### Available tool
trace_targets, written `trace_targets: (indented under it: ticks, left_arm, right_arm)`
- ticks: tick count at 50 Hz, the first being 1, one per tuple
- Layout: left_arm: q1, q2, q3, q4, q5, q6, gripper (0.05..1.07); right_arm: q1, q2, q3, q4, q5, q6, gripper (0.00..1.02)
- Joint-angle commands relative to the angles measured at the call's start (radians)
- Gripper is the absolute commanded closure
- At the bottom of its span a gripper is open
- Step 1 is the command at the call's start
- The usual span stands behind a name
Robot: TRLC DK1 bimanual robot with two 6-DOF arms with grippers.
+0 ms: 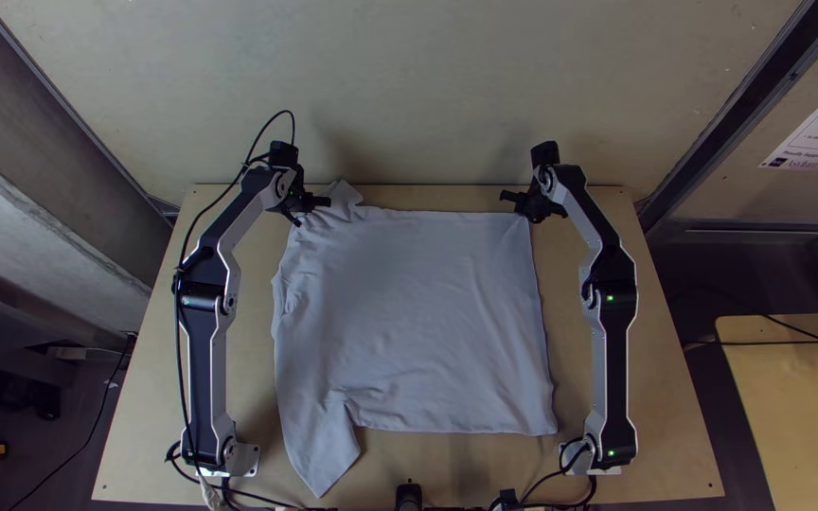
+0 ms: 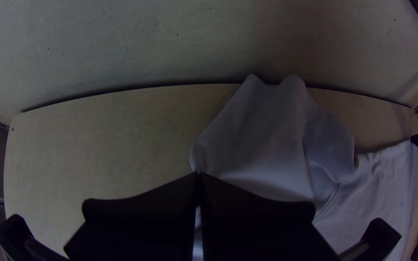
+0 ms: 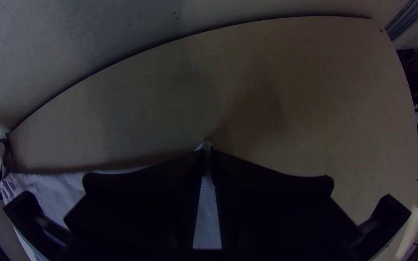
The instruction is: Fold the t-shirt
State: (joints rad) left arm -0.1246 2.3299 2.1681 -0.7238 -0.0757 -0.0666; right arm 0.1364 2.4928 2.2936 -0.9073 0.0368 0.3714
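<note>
Pale wood under you, operator: the tabletop (image 1: 660,388) stretches out, an arm standing on either side of the cloth. Nearest you, on the left, one sleeve (image 1: 319,459) of the t-shirt (image 1: 418,312) pokes down towards the near edge, ending in a slanted point. Behind it the body lies spread between your two arms, broad and fairly flat, softly rippled across the middle, more creased down its left side.

Up at the far side, here are your pincers! Your left pincer (image 1: 309,212) is at the far left corner, and in its wrist view the fingers come together at the tips, nipping the shirt's edge. Your right pincer (image 1: 521,208) has the far right corner: its wrist view gives you a narrow slit between the fingers, pale fabric running along it and a little tuft peeking past the tips. Between them the far edge runs nearly straight. Just beside your left one, the other sleeve (image 1: 343,197) sits rumpled, sticking up at the tabletop's far edge. Beyond that, you've got a pale panel (image 1: 523,66).
</note>
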Motion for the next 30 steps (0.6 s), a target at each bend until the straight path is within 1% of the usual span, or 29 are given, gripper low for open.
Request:
trace_targets:
  ticks: [1, 13, 23, 30]
  left_arm:
    - [0.0, -0.06, -0.03, 0.0, -0.004, 0.008, 1.05]
    - [0.01, -0.086, -0.022, 0.093, -0.001, -0.001, 1.05]
    - [0.008, -0.092, -0.005, 0.173, 0.01, 0.017, 1.05]
    - [0.01, -0.066, 0.053, 0.19, 0.02, 0.031, 1.05]
  right_arm:
    - [-0.003, 0.034, 0.026, 0.021, 0.011, -0.012, 1.0]
    - [-0.009, 0.002, 0.033, 0.087, 0.035, -0.017, 1.0]
    - [-0.024, -0.022, 0.04, 0.166, 0.044, -0.019, 1.0]
    - [-0.027, -0.034, 0.041, 0.194, 0.054, -0.019, 1.0]
